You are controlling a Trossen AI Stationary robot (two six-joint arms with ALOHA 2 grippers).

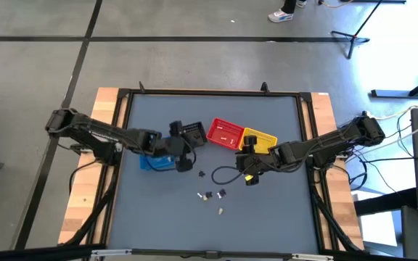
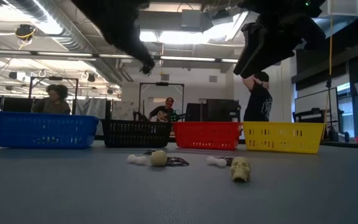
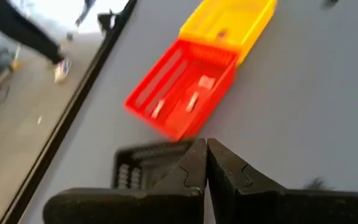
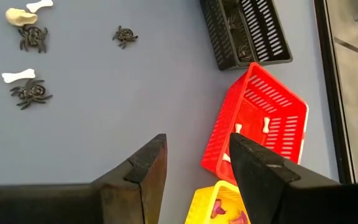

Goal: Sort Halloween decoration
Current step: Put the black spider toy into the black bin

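left gripper shut; right gripper open, empty

Two dark, slender jointed arms (black cables trailing at their bases), each gripper with flat, wedge-shaped black fingers.

The blue basket is largely covered by the left arm from above; trinkets beside the red basket are too small to identify
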